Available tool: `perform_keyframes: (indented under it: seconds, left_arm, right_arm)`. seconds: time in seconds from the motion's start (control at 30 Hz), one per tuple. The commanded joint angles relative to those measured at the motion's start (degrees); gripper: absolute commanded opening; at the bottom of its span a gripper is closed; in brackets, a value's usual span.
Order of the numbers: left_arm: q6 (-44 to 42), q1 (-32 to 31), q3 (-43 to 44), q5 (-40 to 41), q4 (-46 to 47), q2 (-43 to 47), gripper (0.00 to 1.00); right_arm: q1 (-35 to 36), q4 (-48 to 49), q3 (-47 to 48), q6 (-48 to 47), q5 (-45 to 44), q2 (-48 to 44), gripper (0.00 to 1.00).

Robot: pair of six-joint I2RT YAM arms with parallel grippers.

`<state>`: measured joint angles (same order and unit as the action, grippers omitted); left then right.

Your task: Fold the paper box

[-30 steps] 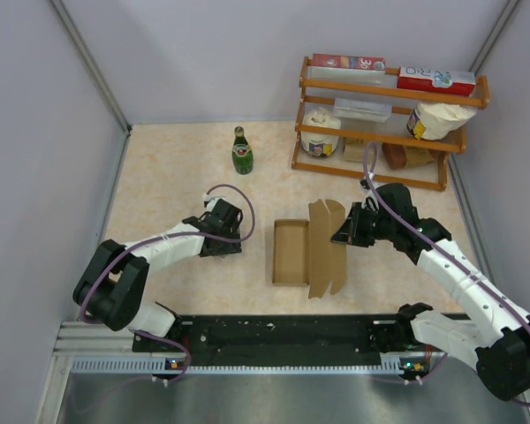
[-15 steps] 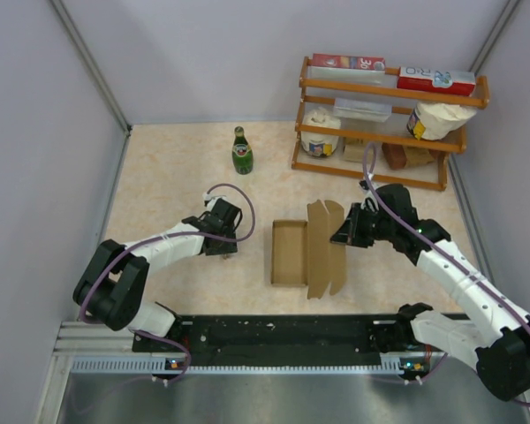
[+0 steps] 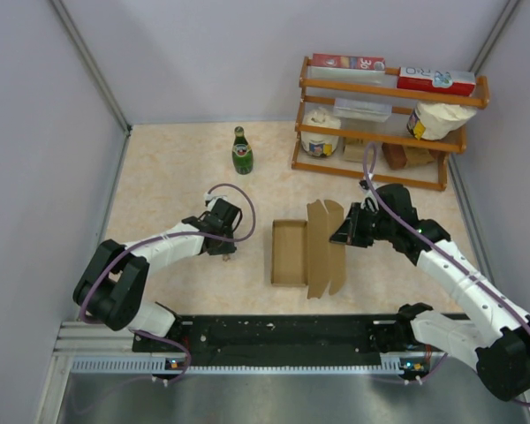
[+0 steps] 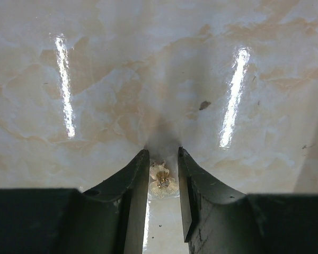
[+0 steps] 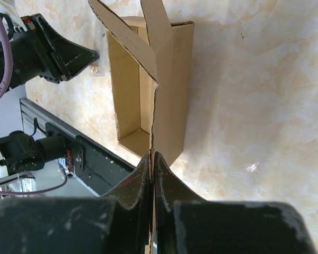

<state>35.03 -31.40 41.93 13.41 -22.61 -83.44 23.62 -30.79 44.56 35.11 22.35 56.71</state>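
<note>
The paper box [image 3: 305, 252] lies on the marbled tabletop [image 3: 177, 177] between the two arms. Its formed tray half [image 3: 289, 252] sits on the far side from the right gripper [image 5: 152, 159], and its lid panel [image 3: 325, 252] is on the side towards it. That gripper is pressed shut on the cardboard: in the right wrist view the two fingers meet with only the thin edge of the lid panel between them, and the sheet runs straight out ahead of the fingertips towards the tray. It appears to be held by this free edge so that the panel can swing on its crease over the open tray, with the tabbed flaps [image 5: 148, 32] at the far end leading. The grip sits near the middle of the long edge, which should keep the sheet from twisting as it lifts. The left gripper [image 4: 161, 156] is low over the bare tabletop, with the tray well apart ahead of its tips. Its fingers stand a narrow slot apart and grasp no cardboard. A small crinkled gold scrap [image 4: 162, 181] shows in that slot, and I cannot tell whether it is touched or merely lies beneath. The left gripper's station looks like an attempt to pick up that scrap, as its fingers are closing. The fold is at an early stage, with the tray formed and the lid not yet closed.
</note>
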Motion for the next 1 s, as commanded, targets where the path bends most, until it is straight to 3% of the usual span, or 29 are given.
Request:
perform_keyframes:
  seconds: [0.0, 0.8, 0.97]
  left_arm:
    - [-0.22, 0.02, 0.16, -2.25, -0.59, 0.47, 0.33]
    - [-3.3, -0.59, 16.95, -7.52, -12.19, 13.56, 0.22]
    - [-2.86, -4.62, 23.27, -9.54, -12.89, 13.39, 0.21]
  right_arm:
    - [0.38, 3.1, -0.26, 0.39, 0.59, -0.63, 0.0]
    - [0.38, 3.89, -1.14, 0.57, 0.77, -0.55, 0.0]
    - [0.29, 3.98, -1.49, 0.66, 0.77, -0.37, 0.0]
